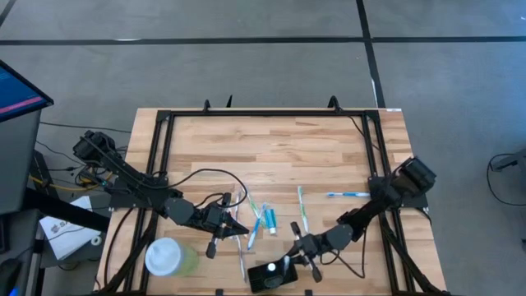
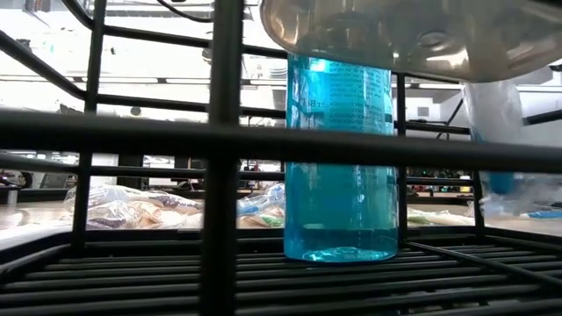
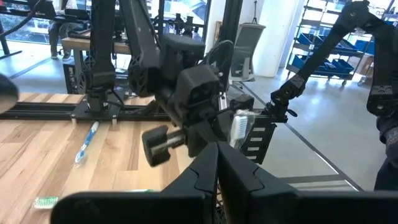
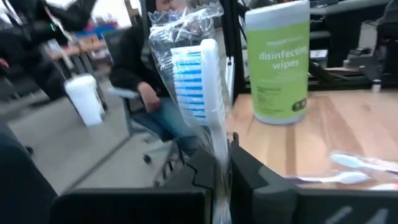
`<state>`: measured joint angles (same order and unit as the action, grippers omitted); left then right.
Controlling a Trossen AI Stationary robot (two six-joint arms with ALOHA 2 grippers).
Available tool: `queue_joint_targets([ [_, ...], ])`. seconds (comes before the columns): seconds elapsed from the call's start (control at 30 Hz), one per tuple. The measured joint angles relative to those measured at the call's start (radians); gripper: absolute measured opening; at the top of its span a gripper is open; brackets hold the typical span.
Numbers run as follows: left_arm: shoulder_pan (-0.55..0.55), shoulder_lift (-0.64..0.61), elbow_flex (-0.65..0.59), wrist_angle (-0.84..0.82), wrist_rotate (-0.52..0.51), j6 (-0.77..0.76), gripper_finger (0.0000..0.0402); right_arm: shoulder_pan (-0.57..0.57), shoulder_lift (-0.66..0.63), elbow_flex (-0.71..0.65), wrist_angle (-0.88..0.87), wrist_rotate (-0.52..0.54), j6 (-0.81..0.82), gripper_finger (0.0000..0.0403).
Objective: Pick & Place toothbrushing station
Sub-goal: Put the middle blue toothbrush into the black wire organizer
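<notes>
The wooden table [image 1: 271,156] is the biggest thing here, with a black frame [image 1: 164,148] around its edges. The left arm reaches in from the left side, and the left gripper [image 1: 234,228] is well above the near middle of the table. Its two fingers are pressed together with nothing between them.

The right arm comes in from the right side. The right gripper [image 1: 296,248] is near the front edge, just above the black holder [image 1: 271,275]. Its fingers are squeezed shut on a white toothbrush [image 4: 208,99] with blue bristles, wrapped in clear plastic. The brush stands straight up between the fingers.

A green tub of wipes with a white lid sits at the near left. It also shows in the right wrist view.

More toothbrushes [image 1: 253,215] and a small teal tube [image 1: 272,220] lie flat in the middle. One blue toothbrush [image 1: 348,195] lies far off to the right.
</notes>
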<state>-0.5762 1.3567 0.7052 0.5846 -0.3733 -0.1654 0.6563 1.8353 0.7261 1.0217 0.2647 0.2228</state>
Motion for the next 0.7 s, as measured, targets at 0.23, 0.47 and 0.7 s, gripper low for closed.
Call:
queue_joint_targets([
  [0.23,0.0,0.0,0.0,0.0,0.003,0.001,0.0004,0.004,-0.024,0.0,-0.062,0.024,-0.126,0.0007],
  [0.47,0.0,0.0,0.0,0.0,0.002,0.002,0.0004,0.002,-0.016,-0.001,-0.056,0.023,-0.126,0.0011],
  [0.7,0.0,0.0,0.0,0.0,0.0,0.002,0.0004,0.005,-0.016,-0.001,-0.056,0.024,-0.083,0.0014],
])
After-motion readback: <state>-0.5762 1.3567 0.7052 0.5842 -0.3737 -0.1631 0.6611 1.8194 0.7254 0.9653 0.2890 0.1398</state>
